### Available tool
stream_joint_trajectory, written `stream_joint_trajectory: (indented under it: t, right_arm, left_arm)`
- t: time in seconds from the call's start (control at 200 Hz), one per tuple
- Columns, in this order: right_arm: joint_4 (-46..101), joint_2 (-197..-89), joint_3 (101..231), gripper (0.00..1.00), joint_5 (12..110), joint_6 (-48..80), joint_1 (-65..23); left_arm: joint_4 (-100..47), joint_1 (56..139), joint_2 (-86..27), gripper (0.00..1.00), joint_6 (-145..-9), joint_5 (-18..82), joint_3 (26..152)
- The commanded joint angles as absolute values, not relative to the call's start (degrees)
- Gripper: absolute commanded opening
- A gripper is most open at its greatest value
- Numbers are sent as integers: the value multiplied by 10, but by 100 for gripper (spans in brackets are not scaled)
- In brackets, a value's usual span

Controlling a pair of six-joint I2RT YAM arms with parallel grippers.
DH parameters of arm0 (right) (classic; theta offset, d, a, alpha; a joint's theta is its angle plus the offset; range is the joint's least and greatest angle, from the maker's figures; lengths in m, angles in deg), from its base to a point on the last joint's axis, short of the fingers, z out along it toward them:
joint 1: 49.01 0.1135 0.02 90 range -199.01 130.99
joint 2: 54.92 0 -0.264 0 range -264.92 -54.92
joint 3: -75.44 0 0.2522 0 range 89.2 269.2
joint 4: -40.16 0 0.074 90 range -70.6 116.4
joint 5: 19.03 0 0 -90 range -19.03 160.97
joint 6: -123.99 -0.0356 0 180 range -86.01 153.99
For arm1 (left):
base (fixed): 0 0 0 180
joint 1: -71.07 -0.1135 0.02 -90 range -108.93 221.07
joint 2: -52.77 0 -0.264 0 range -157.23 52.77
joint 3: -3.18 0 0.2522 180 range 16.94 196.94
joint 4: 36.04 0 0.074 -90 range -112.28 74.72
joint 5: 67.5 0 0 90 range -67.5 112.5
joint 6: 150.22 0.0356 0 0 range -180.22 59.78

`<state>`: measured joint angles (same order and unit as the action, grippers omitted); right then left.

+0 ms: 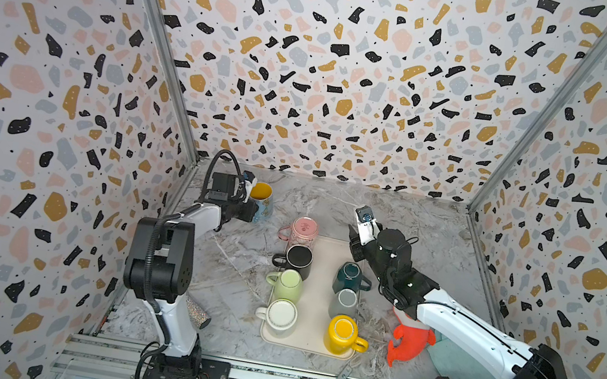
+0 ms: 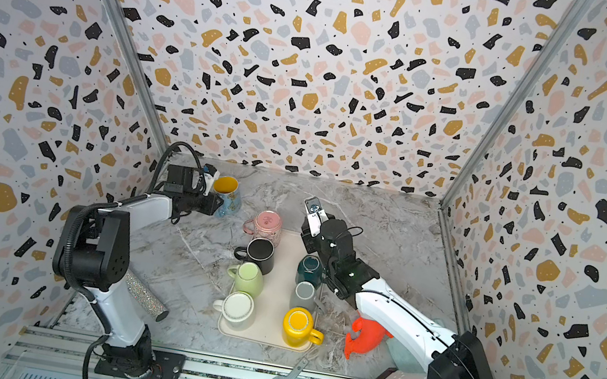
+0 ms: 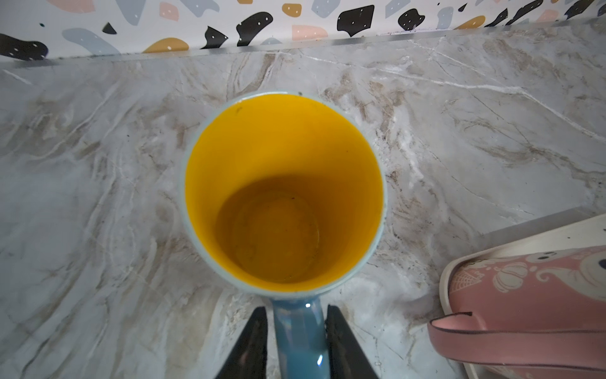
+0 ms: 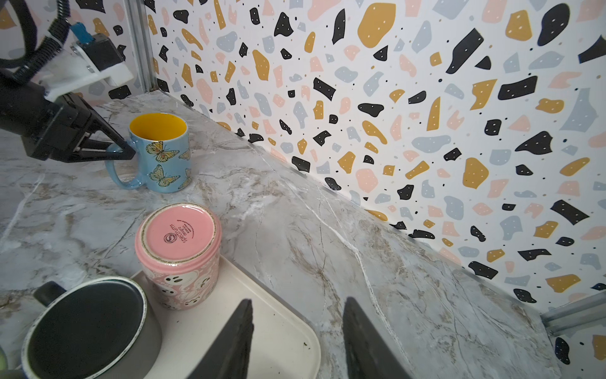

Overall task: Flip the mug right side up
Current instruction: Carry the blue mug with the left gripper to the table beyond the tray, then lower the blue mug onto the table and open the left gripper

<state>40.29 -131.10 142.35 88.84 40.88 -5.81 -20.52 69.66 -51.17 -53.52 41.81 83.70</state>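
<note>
Pale-blue butterfly-print ceramic mug [image 4: 160, 154] upright on the grey-veined marble-look bench [image 4: 295, 229] — left claw [image 3: 296, 311] slack at its handle.

The mug stands mouth up near the back left corner, off the tray; I can see down its glossy yellow inside to the bottom. My left claw straddles the blue handle, released — a sliver of bench shows beside one finger. My right claw [image 4: 299, 303] hangs parted, gripping nothing, over a corner of the cream, round-cornered tray [image 4: 282, 338]. It carries seven mugs in two rows: pink ghost-print mug [image 4: 178, 256] base up, matte black mug [image 1: 297, 261], pale green mug [image 1: 287, 285], white mug [image 1: 281, 315]; dark teal mug [image 1: 349, 276], grey mug [image 1: 345, 301], yellow mug [image 1: 342, 330].
</note>
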Motion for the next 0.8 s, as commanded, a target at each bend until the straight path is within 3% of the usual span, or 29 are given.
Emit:
stream_joint_trajectory:
  t: [0.0, 0.566, 0.796]
  right_arm:
    - [397, -1308, 1436, 46, 885, 401, -55]
    - [393, -1312, 1436, 46, 883, 398, -56]
    - [392, -1308, 1435, 46, 884, 398, -56]
  left_arm:
    - [-194, 693, -498, 35, -521, 395, 854]
    - [-208, 688, -477, 37, -556, 301, 821]
    - [-205, 688, -467, 39, -588, 317, 826]
